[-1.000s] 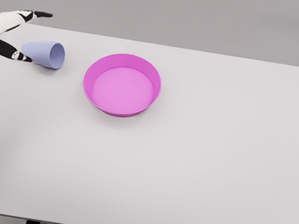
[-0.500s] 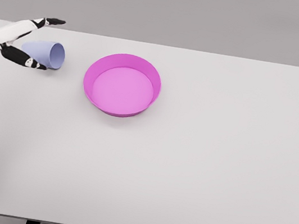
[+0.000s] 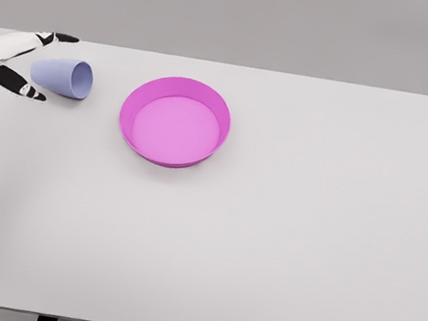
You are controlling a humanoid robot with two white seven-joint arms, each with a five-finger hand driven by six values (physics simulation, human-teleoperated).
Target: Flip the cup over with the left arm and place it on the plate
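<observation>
Head view: my left hand (image 3: pixel 6 58) reaches in from the left edge at the far left corner of the white table (image 3: pixel 281 253), fingers spread wide and holding nothing. One black-tipped finger (image 3: pixel 58 37) points right along the far side of the pale blue cup (image 3: pixel 64 76), while the thumb (image 3: pixel 23 87) stretches out on its near side, so the cup's closed end sits between them in the open fork of my hand. I cannot tell whether either digit touches the cup; they look just beside it rather than closed on it.

The cup lies on its side on the table, immediately to the right of my palm. Its long axis runs left to right: the narrower base faces my hand, and the open mouth faces right, toward the plate (image 3: pixel 133 133). That is the relation the grasp turns on, in my judgement: I come at the cup base first, along its axis, and my fingers must close across its width before any turn to upright can begin.

The plate, a magenta dish with a raised rim, sits to the right of the cup, near it but clearly apart, with a strip of bare table between them. Nothing lies in it. The cup, as far as its shadowed mouth shows, holds nothing either.

My right arm does not appear anywhere in this view, so the left hand is the only one near the cup.
</observation>
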